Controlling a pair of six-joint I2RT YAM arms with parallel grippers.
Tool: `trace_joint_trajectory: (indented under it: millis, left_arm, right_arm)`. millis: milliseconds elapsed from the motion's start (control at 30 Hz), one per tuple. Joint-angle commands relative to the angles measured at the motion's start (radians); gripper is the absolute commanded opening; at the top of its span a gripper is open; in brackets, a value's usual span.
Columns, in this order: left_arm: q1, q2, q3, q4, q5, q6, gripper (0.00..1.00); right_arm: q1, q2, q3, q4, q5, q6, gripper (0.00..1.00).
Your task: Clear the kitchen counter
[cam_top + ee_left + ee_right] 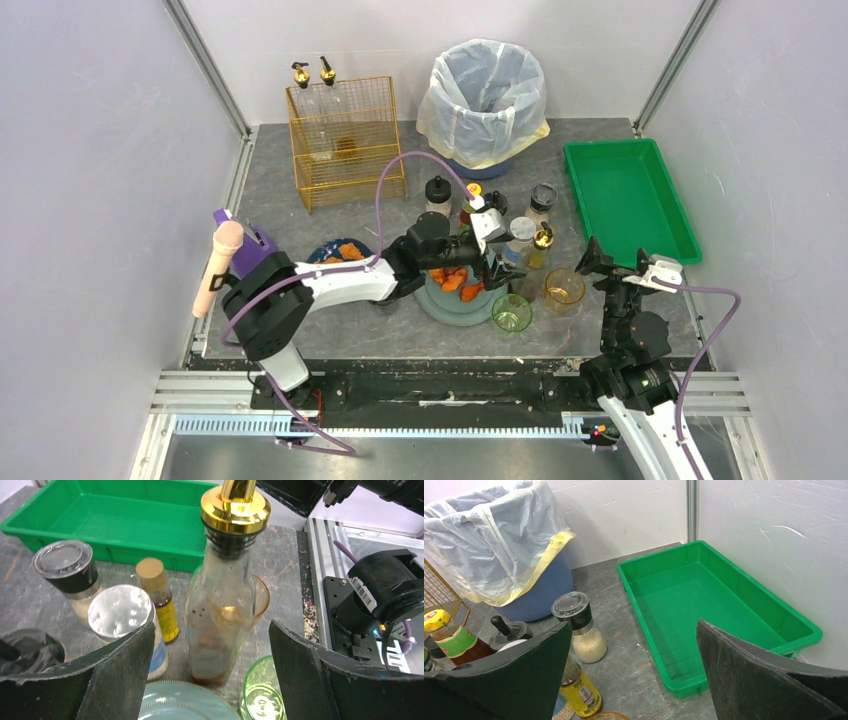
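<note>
**Two Arms, Nothing Held: Status by View**

**Top external view**
- Large flat dark grey veined kitchen counter [280,190]: spans the enclosure floor, crowded at centre.
- Left gripper [492,272]: extended over a round teal ceramic plate [450,311] of orange food pieces [452,278], at the edge of a cluster of bottles and jars.
- Right gripper [597,258]: poised near the counter's right side, just beside a rectangular green plastic tray [620,190].
- Gold wire rack [345,140] with two bottles inside: far left.
- Blue bin with translucent liner [485,95]: far centre.
- Green drinking glass [511,313] and amber drinking glass [564,290]: side by side at the near edge of the cluster.

**Left wrist view**
- Black fingers [120,675]: spread wide, pinching nothing.
- Tall clear glass bottle with gold pourer [220,620]: upright, framed between both fingers with a gap on each side. Inside the jaws or beyond the tips: cannot tell.
- White-capped jar [120,612], small tan-capped bottle with yellow label [157,600] and black-collared shaker [65,567]: left of the bottle, all standing on the counter.
- Green tray: beyond them.

**Right wrist view**
- Black fingers [509,680]: spread wide, holding nothing.
- Green tray: ahead and right, flat on the counter.
- Lined bin: far left.
- Shaker with white grains: between bin and tray.
</note>
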Motion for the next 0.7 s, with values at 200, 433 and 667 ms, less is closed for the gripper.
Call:
trace_joint_trajectory:
  millis: [200,433,667]
  left_arm:
    - [-0.005,0.158,0.153,0.109,0.122,0.077,0.89]
    - [-0.004,0.225,0.216,0.113,0.155,0.066,0.88]
    - [-0.013,0.254,0.219,0.134,0.141,0.064,0.78]
  right_arm:
    - [0.018,-0.168,0.034,0.013,0.017,-0.007,0.98]
    - [0.019,-0.168,0.029,0.015,0.025,-0.016,0.98]
    - [0.022,-0.168,0.024,0.022,0.026,-0.018,0.98]
